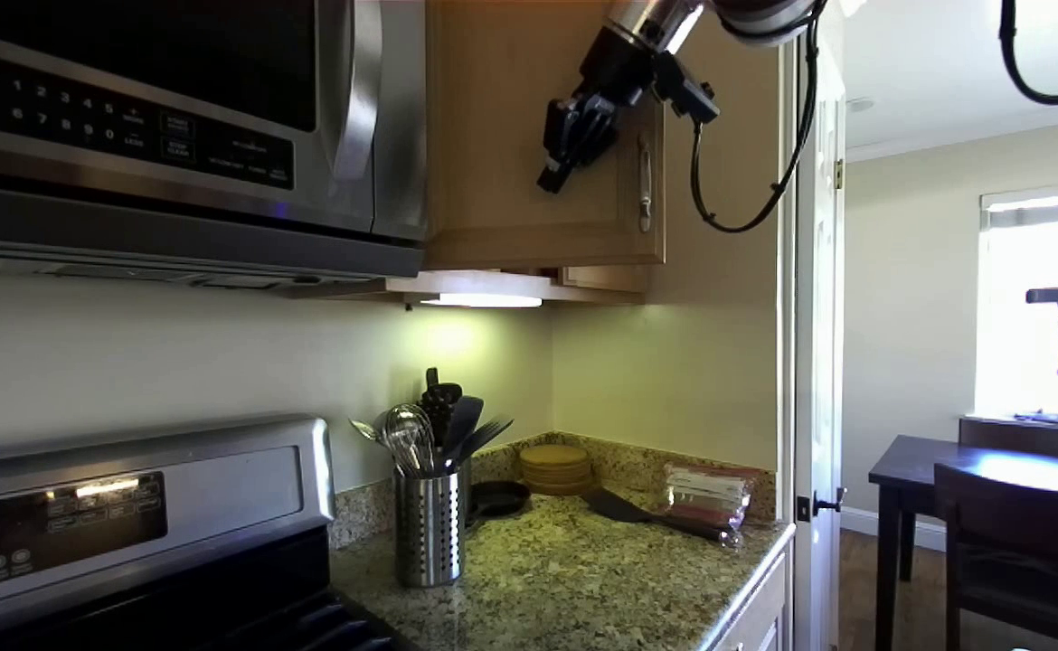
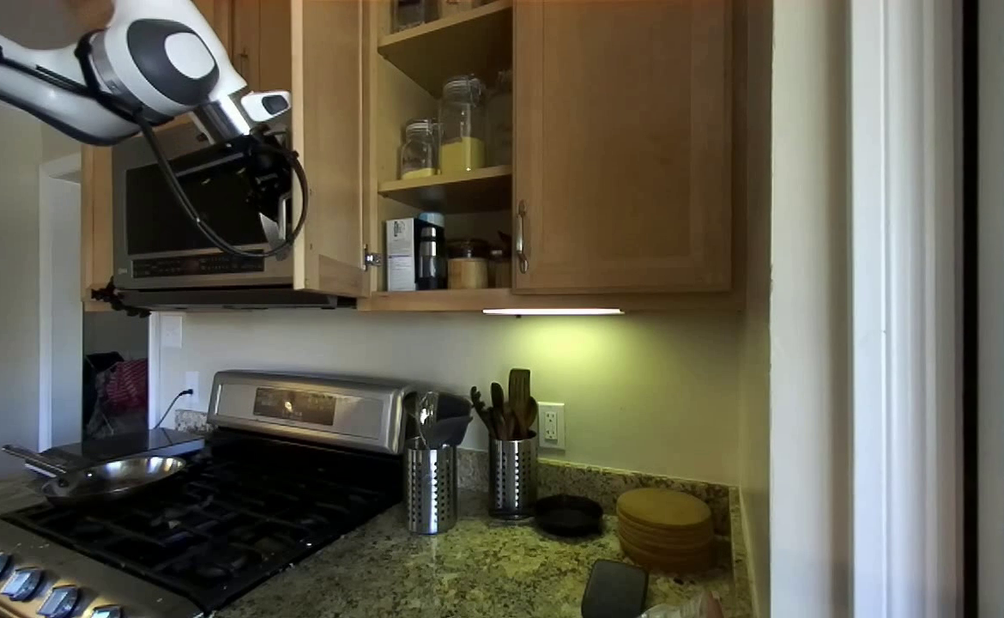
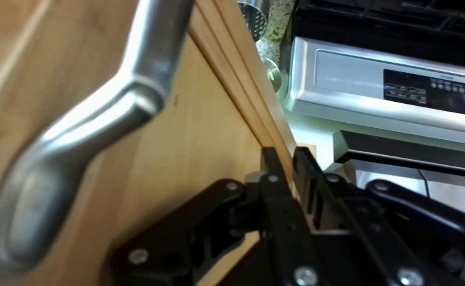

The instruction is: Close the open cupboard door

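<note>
The cupboard door is a flat honey-brown wooden panel. It stands swung open in both exterior views (image 1: 493, 163) (image 2: 330, 154), and its outer face fills the left of the wrist view (image 3: 200, 131). Its silver bar handle (image 1: 645, 185) is near the free edge; it looms close in the wrist view (image 3: 149, 59). My black gripper (image 1: 556, 172) is on the outer, handle side of the door, close to its face. In the wrist view the fingertips (image 3: 286, 153) stand a narrow gap apart with nothing held. Whether a finger touches the wood I cannot tell.
A stainless microwave (image 1: 366, 99) hangs beside the door's hinge side, near the arm. Open shelves (image 2: 446, 184) hold jars (image 2: 462, 129). A neighbouring door (image 2: 631, 154) is shut. Below are the stove (image 2: 184, 506), utensil holders (image 2: 431, 489) and counter (image 2: 502, 566). A cable loops from the arm.
</note>
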`<state>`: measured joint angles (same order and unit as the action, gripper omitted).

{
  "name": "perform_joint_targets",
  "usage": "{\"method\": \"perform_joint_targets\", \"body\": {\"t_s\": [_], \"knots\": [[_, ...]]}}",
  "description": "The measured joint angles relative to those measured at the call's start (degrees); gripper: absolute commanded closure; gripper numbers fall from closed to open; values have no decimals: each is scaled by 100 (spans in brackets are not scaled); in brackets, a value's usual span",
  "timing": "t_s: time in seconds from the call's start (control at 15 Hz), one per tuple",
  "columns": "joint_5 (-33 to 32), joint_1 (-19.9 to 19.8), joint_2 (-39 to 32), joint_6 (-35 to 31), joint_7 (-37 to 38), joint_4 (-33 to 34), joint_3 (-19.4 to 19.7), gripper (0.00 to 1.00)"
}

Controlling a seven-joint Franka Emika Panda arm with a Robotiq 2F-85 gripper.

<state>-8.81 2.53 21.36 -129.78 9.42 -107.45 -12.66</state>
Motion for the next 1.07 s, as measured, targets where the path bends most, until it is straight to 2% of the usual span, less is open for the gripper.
{"method": "perform_joint_targets", "body": {"t_s": [0.33, 0.73, 0.93, 1.0, 1.07], "knots": [[-611, -252, -76, -190, 261, -143, 18, 96], [-1596, -655, -212, -198, 986, -221, 18, 96], [-1872, -733, -333, -187, 1255, -218, 20, 96], [-1875, -727, -337, -179, 1268, -217, 20, 86], [-1852, -707, -334, -157, 1269, -215, 19, 69]]}}
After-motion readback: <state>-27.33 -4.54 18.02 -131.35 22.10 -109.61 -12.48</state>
